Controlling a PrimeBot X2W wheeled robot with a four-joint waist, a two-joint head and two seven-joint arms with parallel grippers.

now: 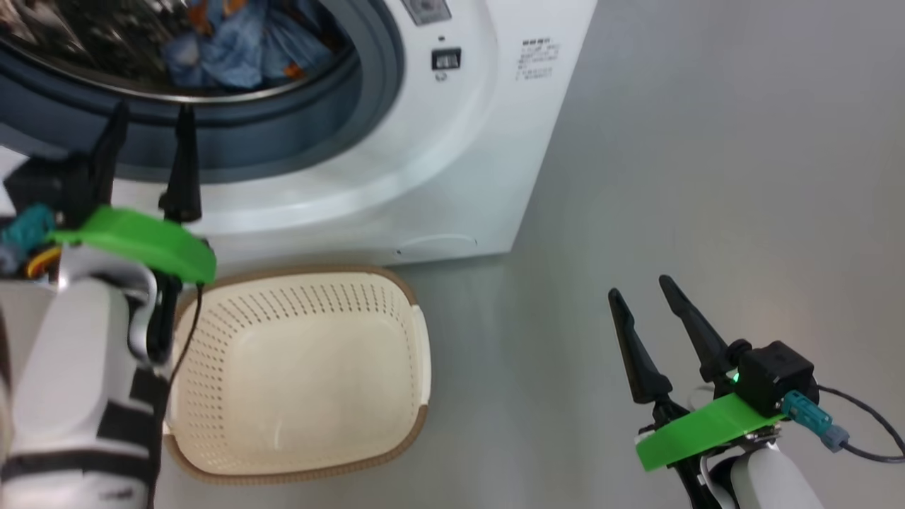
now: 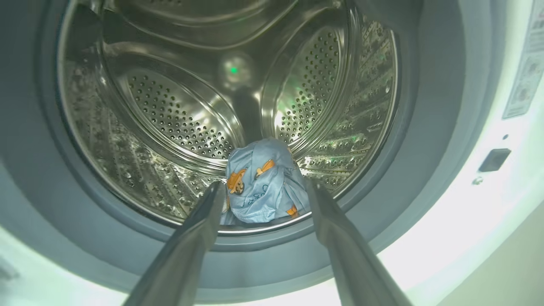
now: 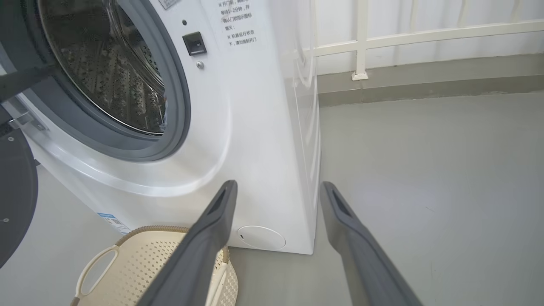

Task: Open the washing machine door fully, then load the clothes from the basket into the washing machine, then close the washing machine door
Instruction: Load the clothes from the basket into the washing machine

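The white washing machine (image 1: 452, 141) stands with its mouth open. Its black door (image 3: 12, 195) is swung out at the left edge of the right wrist view. Clothes (image 1: 233, 49) lie in the steel drum (image 2: 178, 110): a light blue garment (image 2: 259, 170) with orange print sits at the drum's front lip. My left gripper (image 1: 152, 109) is open just outside the grey-blue gasket (image 1: 283, 141), its fingers pointing at the garment and apart from it. The cream basket (image 1: 297, 271) on the floor below holds nothing. My right gripper (image 1: 640, 286) is open over bare floor, right of the machine.
Grey floor (image 1: 707, 177) spreads to the right of the machine. A white railing (image 3: 361, 42) on a low kerb runs behind it. The basket (image 3: 153, 229) sits close against the machine's front, under my left forearm (image 1: 63, 367).
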